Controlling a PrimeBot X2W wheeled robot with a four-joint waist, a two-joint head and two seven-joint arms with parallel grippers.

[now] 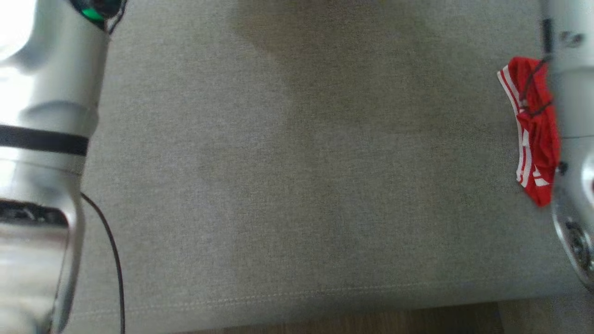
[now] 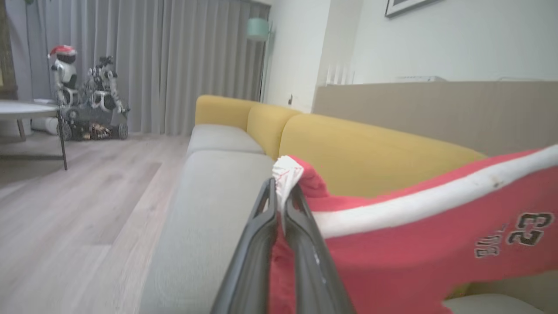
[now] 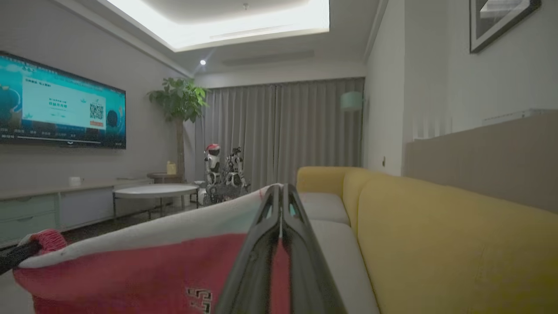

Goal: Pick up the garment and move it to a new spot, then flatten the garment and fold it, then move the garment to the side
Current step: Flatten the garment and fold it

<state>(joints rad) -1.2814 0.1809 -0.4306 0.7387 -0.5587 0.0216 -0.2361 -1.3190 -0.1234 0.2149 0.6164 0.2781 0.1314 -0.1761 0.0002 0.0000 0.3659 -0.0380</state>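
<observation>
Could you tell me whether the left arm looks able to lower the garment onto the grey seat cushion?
Probably yes: the left gripper is shut on the garment, and the seat cushion below looks unobstructed in the head view.

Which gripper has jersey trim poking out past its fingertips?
The left gripper: a white wad of trim from the red jersey sticks up past its tips. The right gripper pinches the edge flush, nothing protruding.

2 red garments (image 2: 436,244), 1 left gripper (image 2: 283,187), 1 right gripper (image 3: 281,187), 1 yellow sofa (image 3: 436,226), 1 television (image 3: 61,109), 1 potted plant (image 3: 181,98), 1 round table (image 3: 157,190), 1 framed picture (image 3: 501,22)
</observation>
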